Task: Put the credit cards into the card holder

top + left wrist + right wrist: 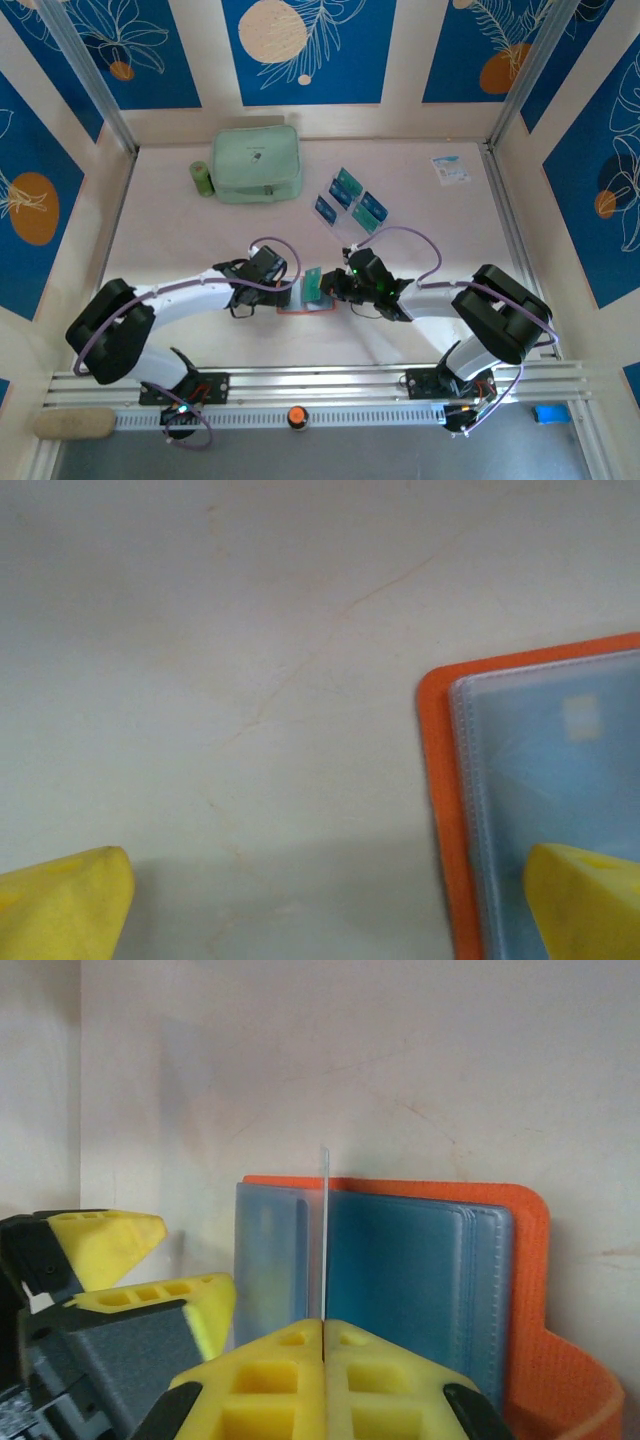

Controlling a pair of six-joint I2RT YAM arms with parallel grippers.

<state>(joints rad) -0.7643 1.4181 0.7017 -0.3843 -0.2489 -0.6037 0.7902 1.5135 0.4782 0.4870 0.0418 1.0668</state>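
The orange card holder point(300, 306) lies open on the table between the two grippers, and its clear blue sleeves point(410, 1270) face up. My right gripper point(324, 1325) is shut on a teal credit card point(313, 283). The right wrist view shows that card edge-on point(324, 1230), upright over the sleeves. My left gripper point(325, 920) is open at the holder's left edge point(440, 780), with one yellow finger point(585, 900) over a sleeve and the other over bare table. More teal credit cards point(350, 198) stand at the back.
A mint-green zip pouch point(257, 163) and a small green roll point(202, 178) sit at the back left. The clear rack point(340, 215) holds the spare cards. A white-and-blue leaflet point(451, 169) lies at the back right. Wooden walls border the table.
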